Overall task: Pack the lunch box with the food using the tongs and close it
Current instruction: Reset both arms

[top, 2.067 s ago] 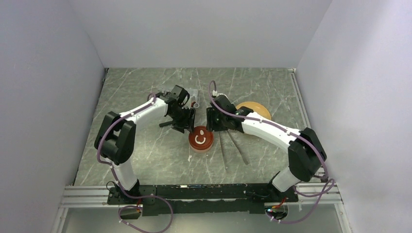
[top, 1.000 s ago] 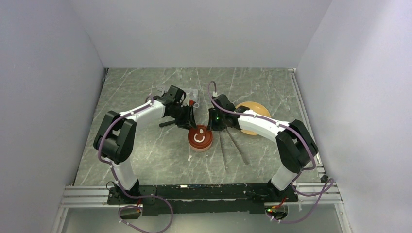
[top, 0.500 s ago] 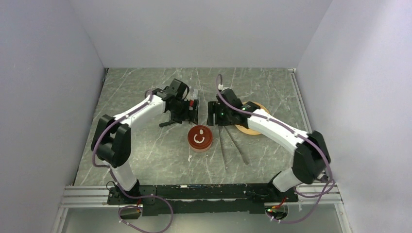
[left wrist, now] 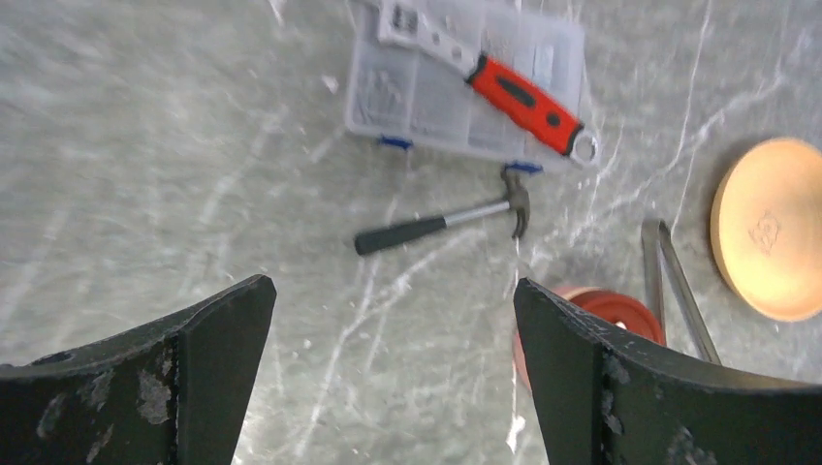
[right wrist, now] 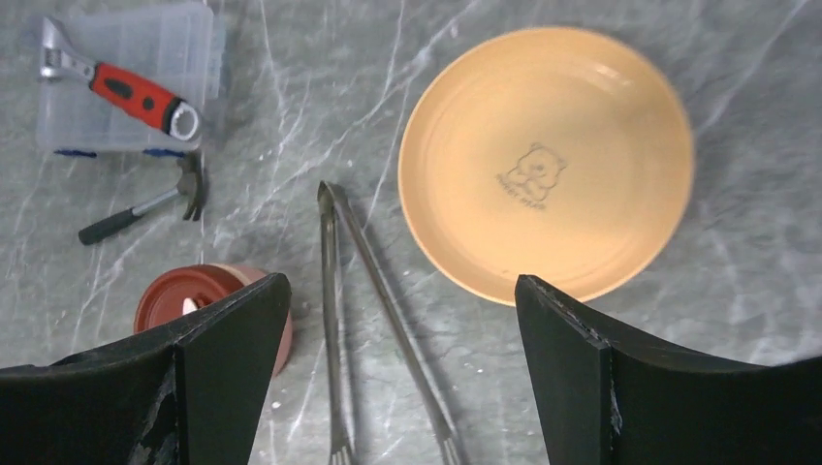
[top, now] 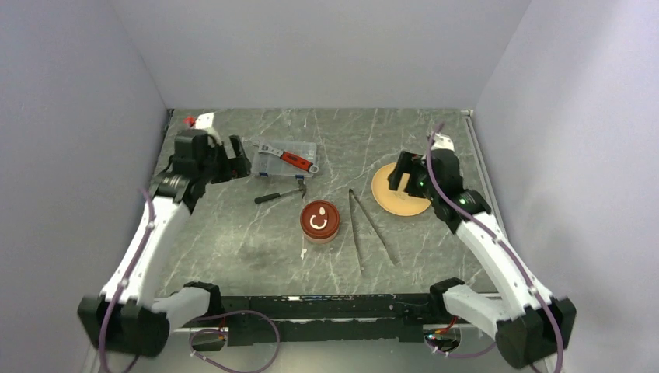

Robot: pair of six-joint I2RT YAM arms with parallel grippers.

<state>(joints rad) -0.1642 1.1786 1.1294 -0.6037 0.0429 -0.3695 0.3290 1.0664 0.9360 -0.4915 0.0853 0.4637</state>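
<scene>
Left claw [left wrist: 390, 291] and right claw [right wrist: 402, 283] gape wide, each partly hiding the lunch box [left wrist: 613, 310].

counter [top: 233, 241]: grey-green marble-look top with pale veins across it, matte finish
back wall [top: 326, 47]: plain white panel, meets the counter in a straight seam
left wall [top: 70, 140]: plain white panel, bare
right wall [top: 575, 140]: same white panel, with a pale strip [top: 480, 167] along its foot
front edge: black beam across most of the near side, silver aluminium rail [top: 132, 315] at the ends
light: even and soft, from above, faint shadows only
</scene>
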